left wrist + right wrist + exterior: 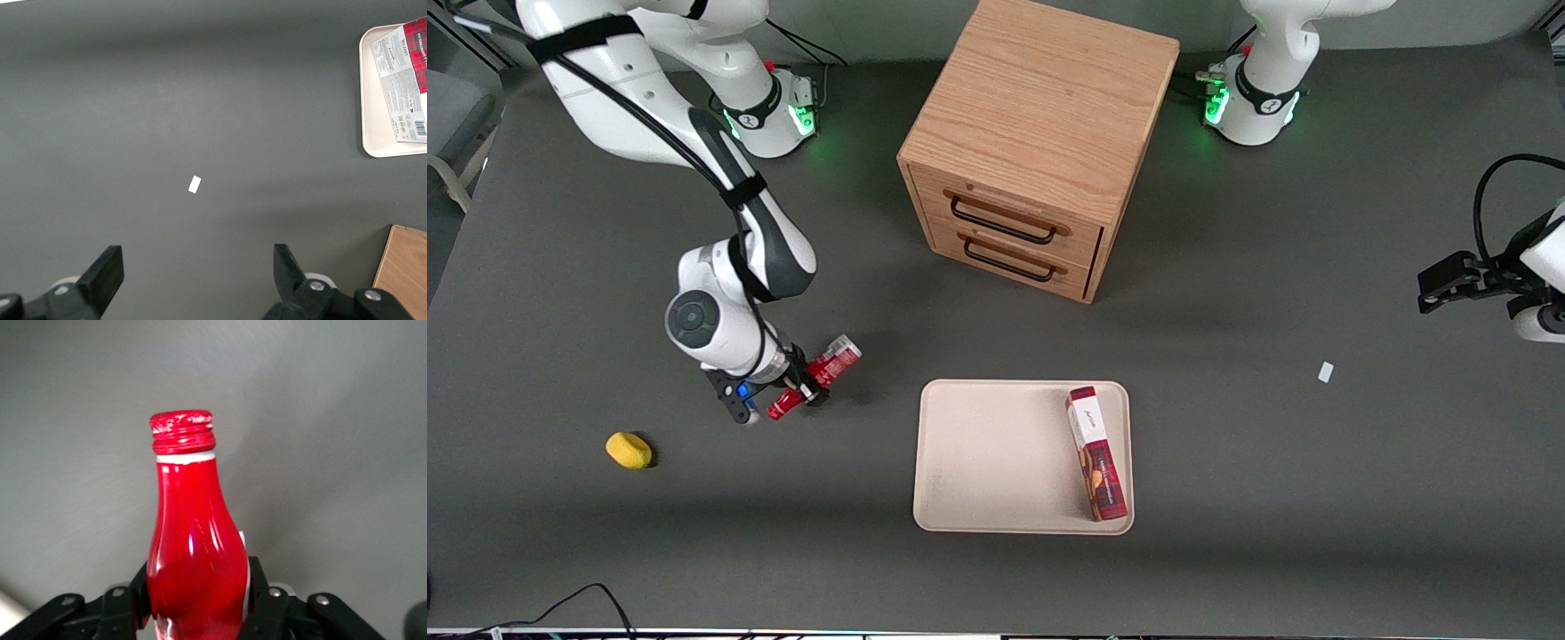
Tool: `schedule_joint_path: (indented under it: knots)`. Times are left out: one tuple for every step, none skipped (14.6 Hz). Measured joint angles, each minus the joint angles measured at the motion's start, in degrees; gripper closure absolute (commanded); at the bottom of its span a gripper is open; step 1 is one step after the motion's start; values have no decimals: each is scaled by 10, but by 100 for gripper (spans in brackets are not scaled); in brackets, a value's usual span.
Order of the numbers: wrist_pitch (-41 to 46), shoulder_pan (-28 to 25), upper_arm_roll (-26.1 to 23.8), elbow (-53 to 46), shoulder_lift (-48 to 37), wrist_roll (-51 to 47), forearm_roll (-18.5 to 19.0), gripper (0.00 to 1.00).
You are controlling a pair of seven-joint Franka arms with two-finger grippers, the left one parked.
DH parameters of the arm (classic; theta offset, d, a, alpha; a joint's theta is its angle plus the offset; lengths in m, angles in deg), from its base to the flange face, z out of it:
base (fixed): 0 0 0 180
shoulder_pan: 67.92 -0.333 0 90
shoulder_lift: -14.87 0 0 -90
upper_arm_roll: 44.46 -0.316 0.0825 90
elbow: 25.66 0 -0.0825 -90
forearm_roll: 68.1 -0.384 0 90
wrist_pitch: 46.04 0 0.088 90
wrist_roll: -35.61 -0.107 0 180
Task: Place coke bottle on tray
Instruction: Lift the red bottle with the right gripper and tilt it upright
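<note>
The coke bottle is a slim red bottle with a red cap and silver base. It hangs tilted above the grey table, held across its body. My right gripper is shut on it, toward the working arm's end of the table from the tray. In the right wrist view the bottle fills the space between the black fingers, cap pointing away from the wrist. The beige tray lies flat near the front camera, in front of the cabinet. It also shows in the left wrist view.
A red-and-white box lies on the tray along its edge toward the parked arm. The wooden two-drawer cabinet stands farther from the front camera. A yellow object lies toward the working arm's end. A small white scrap lies toward the parked arm.
</note>
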Motion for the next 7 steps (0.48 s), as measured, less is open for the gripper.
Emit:
schedule_joint_path:
  knots:
    - [45, 1, 0, -37, -9, 22, 0, 100]
    - [83, 1, 0, -76, -15, 43, 0, 100]
    - [112, 1, 0, -116, -19, 65, 0, 100]
    - [135, 0, 0, -153, -20, 88, 0, 100]
    - [152, 0, 0, -188, -19, 115, 1, 100]
    - [166, -1, 0, -220, -16, 146, 5, 100]
    - [178, -5, -1, -250, -9, 178, 15, 100]
